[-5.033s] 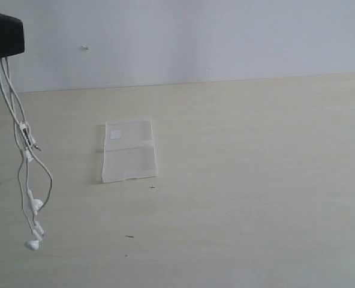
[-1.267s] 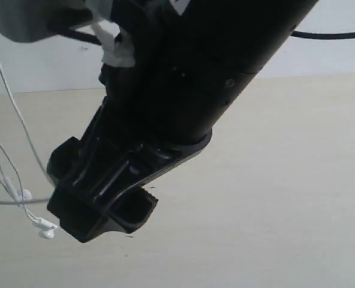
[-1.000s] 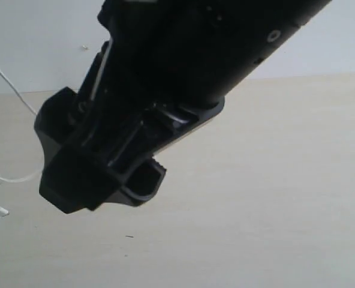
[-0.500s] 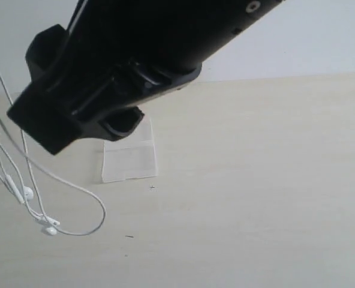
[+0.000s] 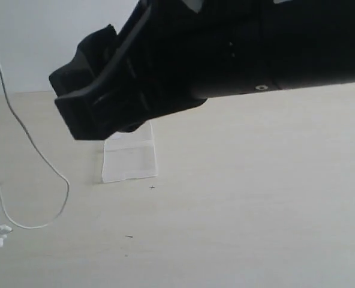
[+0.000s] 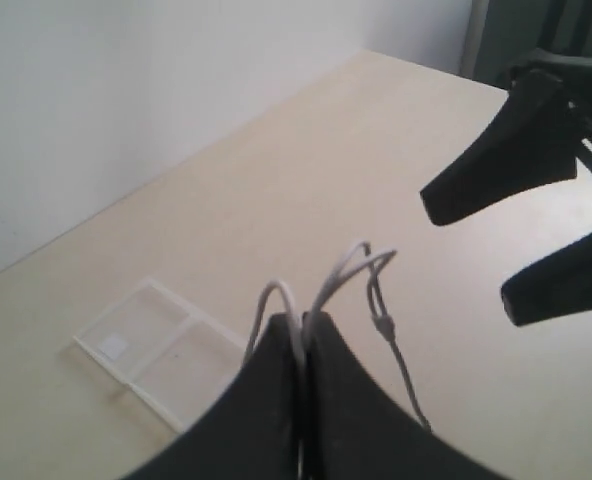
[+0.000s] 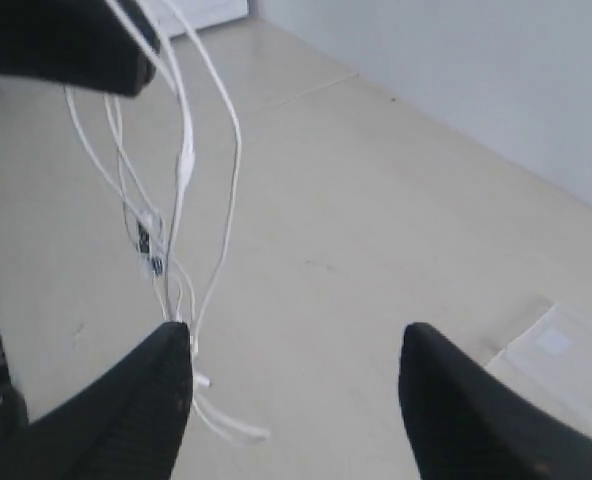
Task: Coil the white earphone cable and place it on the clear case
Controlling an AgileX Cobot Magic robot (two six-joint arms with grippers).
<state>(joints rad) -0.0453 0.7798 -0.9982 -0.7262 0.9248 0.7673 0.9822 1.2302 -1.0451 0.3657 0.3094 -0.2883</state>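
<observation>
Pale wooden tabletop [image 5: 255,210], plain white wall [image 5: 33,42] behind, tiny dark speck [image 5: 129,236]

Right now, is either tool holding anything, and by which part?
The left tool is shut on the white earphone cable, pinching bunched loops of its cord. The right tool is open, holding nothing.

Pale table [image 5: 255,210]; clear case [image 5: 129,159] lying flat on it, far end hidden in exterior view.

Opposed wrist views, shared clear case [image 6: 161,355]
</observation>
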